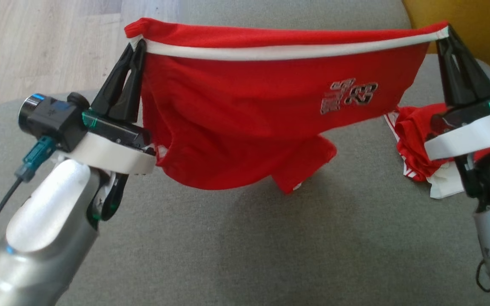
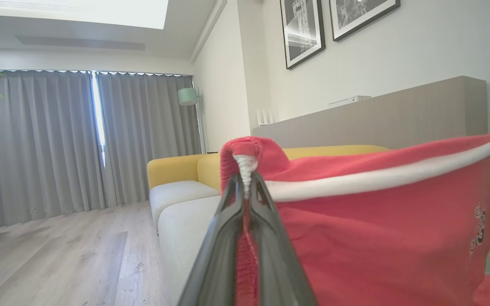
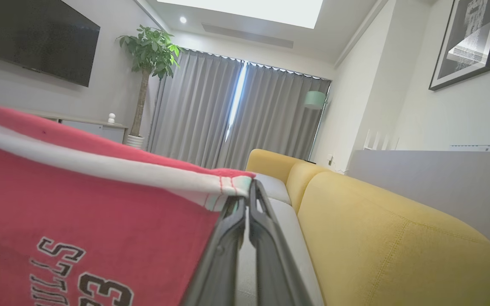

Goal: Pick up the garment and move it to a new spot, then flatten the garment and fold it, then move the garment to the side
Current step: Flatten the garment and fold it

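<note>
The red garment [image 1: 249, 106] hangs stretched between both pincers, its white-trimmed top edge pulled nearly straight above the grey sofa seat [image 1: 270, 246]. The left pincer [image 1: 137, 42] is closed on the left corner of that edge — the right pincer [image 1: 447, 30] is closed on the right corner. The lower folds droop close to the seat; contact cannot be determined. A second red-and-white cloth [image 1: 411, 131] lies on the seat beneath the right arm.

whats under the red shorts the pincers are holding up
Grey sofa cushion lies below the red shorts, which hang from the left pincer and right pincer. The cushion strip behind the cloth is covered.
</note>
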Tool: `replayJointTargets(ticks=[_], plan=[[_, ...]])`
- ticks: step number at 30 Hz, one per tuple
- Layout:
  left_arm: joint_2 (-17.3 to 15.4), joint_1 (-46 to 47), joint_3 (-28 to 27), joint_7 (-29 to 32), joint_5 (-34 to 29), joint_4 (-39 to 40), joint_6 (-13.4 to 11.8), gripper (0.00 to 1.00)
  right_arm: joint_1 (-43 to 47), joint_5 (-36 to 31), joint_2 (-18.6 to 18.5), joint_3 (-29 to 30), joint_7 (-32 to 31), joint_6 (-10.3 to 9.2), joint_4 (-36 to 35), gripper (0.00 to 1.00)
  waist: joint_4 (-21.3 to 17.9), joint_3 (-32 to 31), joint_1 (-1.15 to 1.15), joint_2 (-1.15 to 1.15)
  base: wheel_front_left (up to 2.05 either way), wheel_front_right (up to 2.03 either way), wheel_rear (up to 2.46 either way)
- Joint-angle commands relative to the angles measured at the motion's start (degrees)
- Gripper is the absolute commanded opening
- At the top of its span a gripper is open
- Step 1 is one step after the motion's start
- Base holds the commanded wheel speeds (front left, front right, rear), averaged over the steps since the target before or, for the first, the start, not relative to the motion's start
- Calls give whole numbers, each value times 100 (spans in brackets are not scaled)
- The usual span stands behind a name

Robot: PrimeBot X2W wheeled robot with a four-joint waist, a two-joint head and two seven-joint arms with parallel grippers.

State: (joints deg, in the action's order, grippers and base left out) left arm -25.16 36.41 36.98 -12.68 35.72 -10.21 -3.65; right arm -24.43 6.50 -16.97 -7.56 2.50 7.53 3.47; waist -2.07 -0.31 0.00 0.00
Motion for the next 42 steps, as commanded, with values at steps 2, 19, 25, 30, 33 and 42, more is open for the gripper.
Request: replayJointTargets(ticks=[2, 19, 25, 30, 33, 42], plan=[[-308, 129, -278, 23, -16, 336, -111, 0, -11, 28, -37, -99, -45, -4, -149, 0, 19, -40, 0, 0, 0, 0, 0], [-821, -869, -343, 500, 219, 1849, -631, 0, 930, 46, 76, 246, -454, -4, -1166, 0, 120, 166, 0, 0, 0, 0, 0], [-639, -111, -323, 714, 313, 1262, -327, 0, 42, 227, -97, 56, -628, -4, -647, 0, 161, 665, 0, 0, 0, 0, 0], [-379, 1064, -321, 753, 277, 217, 154, 0, -1330, 428, -290, -284, -656, -4, 230, 0, 115, 1265, 0, 0, 0, 0, 0], [-236, 1917, -389, 715, 234, -504, 424, 0, -2339, 460, -390, -545, -583, -4, 924, 0, 73, 1671, 0, 0, 0, 0, 0], [43, 3975, -656, -46, -177, -2378, 712, 0, -4727, -78, -127, -685, 583, -4, 3012, 0, -60, 2306, 0, 0, 0, 0, 0]])
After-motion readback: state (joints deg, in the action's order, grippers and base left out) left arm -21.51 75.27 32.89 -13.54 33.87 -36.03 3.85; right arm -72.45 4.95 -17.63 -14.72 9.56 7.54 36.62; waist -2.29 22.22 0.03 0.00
